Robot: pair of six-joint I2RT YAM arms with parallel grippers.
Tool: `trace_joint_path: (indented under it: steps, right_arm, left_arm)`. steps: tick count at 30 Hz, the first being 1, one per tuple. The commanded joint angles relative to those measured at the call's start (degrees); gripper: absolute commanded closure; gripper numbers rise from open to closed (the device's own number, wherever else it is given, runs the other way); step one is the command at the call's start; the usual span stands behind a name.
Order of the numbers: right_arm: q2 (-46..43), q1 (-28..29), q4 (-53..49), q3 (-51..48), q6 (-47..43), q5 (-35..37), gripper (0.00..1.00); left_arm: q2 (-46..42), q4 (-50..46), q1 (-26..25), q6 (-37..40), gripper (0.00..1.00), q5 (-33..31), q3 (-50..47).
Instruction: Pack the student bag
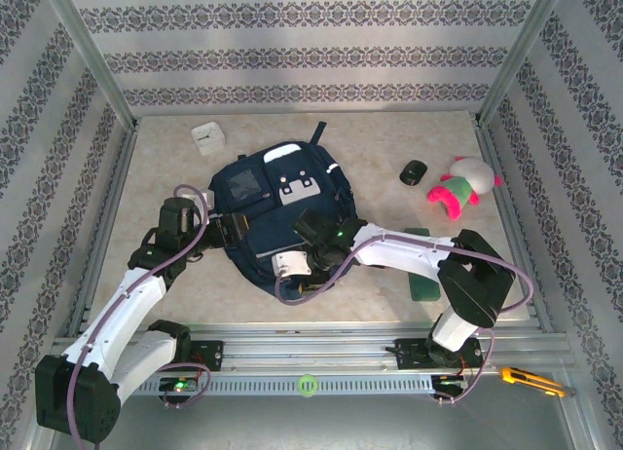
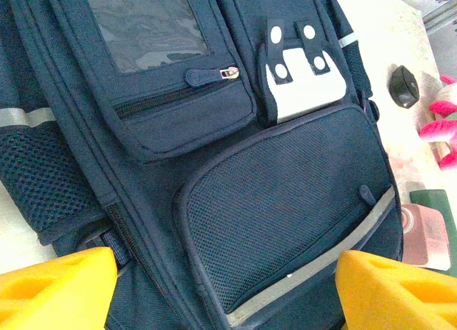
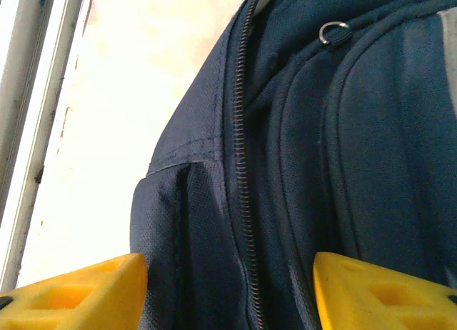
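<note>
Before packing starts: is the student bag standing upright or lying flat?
Lying flat: the student bag rests on the table, front pockets and grey-white patch facing the overhead camera.

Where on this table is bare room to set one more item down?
The table is bare along the far edge, between the student bag and the back wall, right of the white box. The left edge beside the bag too. Crowded: the right side, with black object, plush toy and green case.

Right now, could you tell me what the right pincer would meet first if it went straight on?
Most likely the student bag, at the zipper straight ahead of the right pincer; depth is unclear.
</note>
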Motion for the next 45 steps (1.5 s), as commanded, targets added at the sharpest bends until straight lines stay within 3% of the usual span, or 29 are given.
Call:
trace_joint_path:
  steps: [1,6,9,13,14,17,21,22,30,34,40,45]
  right_arm:
    - [2.6,0.8,-5.1,1.9,2.2,-0.3,0.39]
    - [4.0,1.0,-2.9,1.8,3.2,3.5,0.39]
    - [6.9,0.9,-1.0,3.2,4.5,7.8,0.32]
    - [10.6,0.9,1.4,4.5,5.0,9.9,0.32]
    - [11.3,1.0,1.9,4.6,5.2,10.0,0.36]
    - [10.7,1.0,2.9,4.0,5.0,10.4,0.67]
    - [4.1,0.5,0.8,3.2,1.2,9.1,0.98]
    - [2.1,0.0,-1.3,3.9,0.0,8.1,1.00]
    - [-5.5,-9.0,-17.2,13.3,-12.3,0.1,1.00]
    - [-6.1,-14.1,-20.8,17.7,-17.0,-2.3,1.00]
    - [-5.5,-19.0,-24.5,24.0,-19.9,-5.7,1.00]
    - [-5.4,-21.6,-26.2,28.0,-21.5,-7.5,1.00]
  left_arm:
    - [-0.8,1.8,0.8,-0.3,0.20,-0.1,0.2]
    - [-0.6,1.9,0.8,0.4,0.20,-0.5,0.3]
    - [0.0,2.7,0.8,0.1,0.20,0.0,0.1]
    - [0.1,3.1,0.8,-0.1,0.21,0.2,-0.2]
    - [0.0,3.0,0.9,0.1,0.21,0.0,-0.1]
    - [-0.2,2.2,0.8,0.8,0.21,-0.5,0.0]
    - [-0.1,1.0,0.9,4.0,0.25,-1.2,0.1]
    - [-0.2,1.1,0.9,4.5,0.26,-1.4,-0.1]
    - [-0.6,11.0,0.8,-0.2,0.24,-0.4,-7.8]
    - [-2.8,18.7,0.8,-2.5,0.25,-0.1,-13.0]
    - [-5.1,22.5,0.9,-1.0,0.25,0.7,-16.9]
    - [-3.8,34.8,0.5,1.3,0.27,3.1,-22.8]
